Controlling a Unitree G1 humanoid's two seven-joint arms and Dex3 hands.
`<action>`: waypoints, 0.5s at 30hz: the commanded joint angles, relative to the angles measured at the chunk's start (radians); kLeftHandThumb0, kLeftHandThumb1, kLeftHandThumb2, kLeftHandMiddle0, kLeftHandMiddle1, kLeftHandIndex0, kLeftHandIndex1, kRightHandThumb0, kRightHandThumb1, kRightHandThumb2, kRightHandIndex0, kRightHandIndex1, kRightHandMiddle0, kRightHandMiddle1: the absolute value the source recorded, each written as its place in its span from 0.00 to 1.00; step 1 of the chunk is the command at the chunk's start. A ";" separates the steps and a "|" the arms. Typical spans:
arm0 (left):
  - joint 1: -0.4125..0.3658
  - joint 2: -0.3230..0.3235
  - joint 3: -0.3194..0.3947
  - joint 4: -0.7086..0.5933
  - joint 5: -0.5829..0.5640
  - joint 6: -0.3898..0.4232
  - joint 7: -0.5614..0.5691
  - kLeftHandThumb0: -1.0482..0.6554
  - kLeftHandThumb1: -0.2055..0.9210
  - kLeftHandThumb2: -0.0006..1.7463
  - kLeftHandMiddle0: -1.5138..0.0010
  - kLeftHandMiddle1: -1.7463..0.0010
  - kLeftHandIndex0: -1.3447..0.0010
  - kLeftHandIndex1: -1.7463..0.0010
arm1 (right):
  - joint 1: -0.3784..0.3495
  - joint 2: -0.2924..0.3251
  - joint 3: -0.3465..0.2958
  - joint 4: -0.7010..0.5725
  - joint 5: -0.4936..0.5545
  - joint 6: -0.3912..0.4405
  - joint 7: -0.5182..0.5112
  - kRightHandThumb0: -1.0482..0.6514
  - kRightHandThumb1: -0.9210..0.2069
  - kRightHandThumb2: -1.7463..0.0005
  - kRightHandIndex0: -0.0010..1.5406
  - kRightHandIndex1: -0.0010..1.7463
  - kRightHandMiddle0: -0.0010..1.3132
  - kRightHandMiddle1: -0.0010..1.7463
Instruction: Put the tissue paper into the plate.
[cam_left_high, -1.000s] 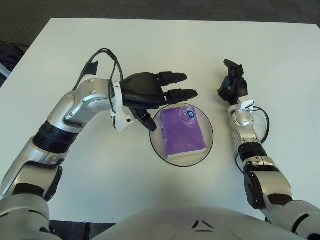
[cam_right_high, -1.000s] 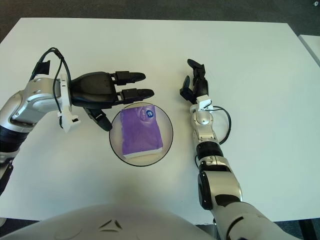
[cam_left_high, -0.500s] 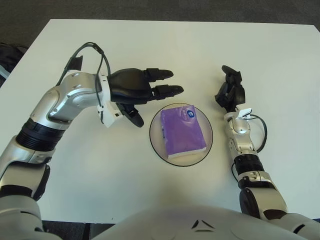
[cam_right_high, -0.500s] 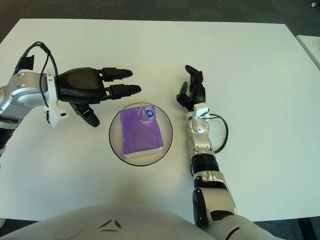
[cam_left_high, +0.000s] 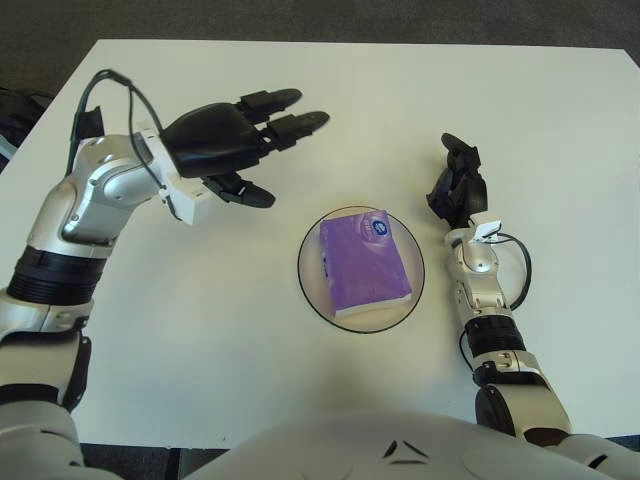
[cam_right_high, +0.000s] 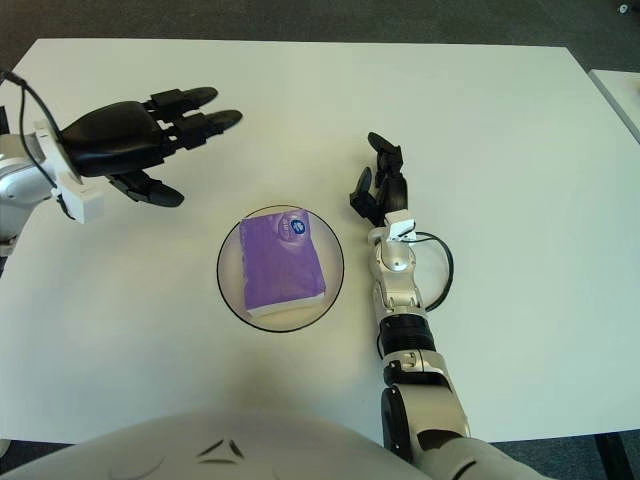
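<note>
A purple tissue pack (cam_left_high: 364, 265) lies flat inside a round clear plate (cam_left_high: 312, 293) near the middle of the white table. My left hand (cam_left_high: 245, 135) is black, its fingers spread and empty, raised above the table up and to the left of the plate, well apart from it. My right hand (cam_left_high: 458, 185) rests to the right of the plate, fingers relaxed and holding nothing. The scene shows the same way in the right eye view, with the tissue pack (cam_right_high: 283, 262) in the plate.
The white table (cam_left_high: 560, 140) has its far edge at the top and dark floor beyond it. A dark object (cam_left_high: 15, 110) sits off the table's left edge.
My left hand has drawn back from the plate's edge, moving up and to the left, still open. The tissue pack stays in the plate. My right hand has shifted only slightly.
</note>
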 joint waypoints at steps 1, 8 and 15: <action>0.030 -0.118 0.047 0.100 -0.072 0.004 0.138 0.11 1.00 0.61 1.00 1.00 1.00 1.00 | 0.147 0.031 0.013 0.111 0.012 0.126 0.022 0.19 0.00 0.44 0.17 0.00 0.00 0.31; -0.029 -0.260 0.079 0.304 -0.193 0.051 0.245 0.11 1.00 0.68 0.98 0.99 1.00 1.00 | 0.144 0.028 0.009 0.116 0.013 0.121 0.029 0.19 0.00 0.43 0.17 0.00 0.00 0.29; 0.117 -0.352 0.146 0.197 -0.309 0.217 0.288 0.05 1.00 0.71 0.97 0.99 0.98 0.99 | 0.150 0.024 0.005 0.108 0.016 0.122 0.039 0.19 0.00 0.43 0.17 0.00 0.00 0.29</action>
